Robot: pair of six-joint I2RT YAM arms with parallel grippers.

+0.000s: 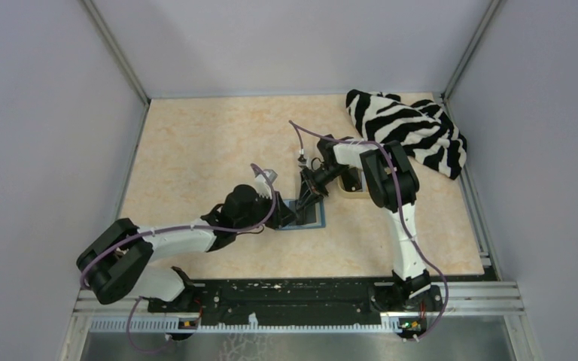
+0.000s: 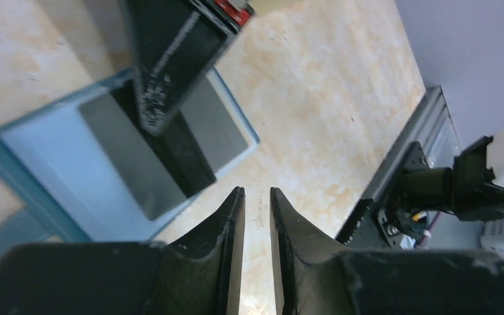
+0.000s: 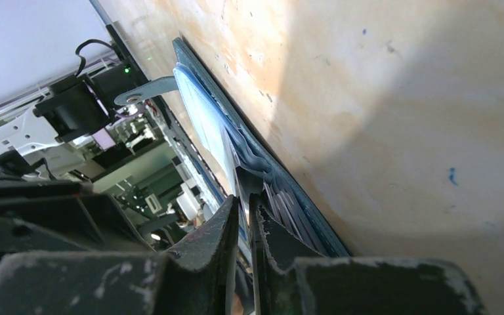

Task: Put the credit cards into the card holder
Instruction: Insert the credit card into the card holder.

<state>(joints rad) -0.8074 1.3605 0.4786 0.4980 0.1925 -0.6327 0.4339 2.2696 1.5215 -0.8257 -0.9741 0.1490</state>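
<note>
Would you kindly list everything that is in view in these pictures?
card holder: one, teal, lying open mid-table between the two grippers
card: one visible, dark grey with a black stripe, lying in the open holder
tray: one, tan, just right of the holder, partly hidden by the right arm; contents unclear
cloth: one, black and white zebra stripes, bunched at the far right corner
table: one, beige marbled top
left gripper: one, black, just off the holder's edge, narrow gap, nothing between the fingers
right gripper: one, black, tips down at the holder over the card; whether it grips anything is unclear
</note>
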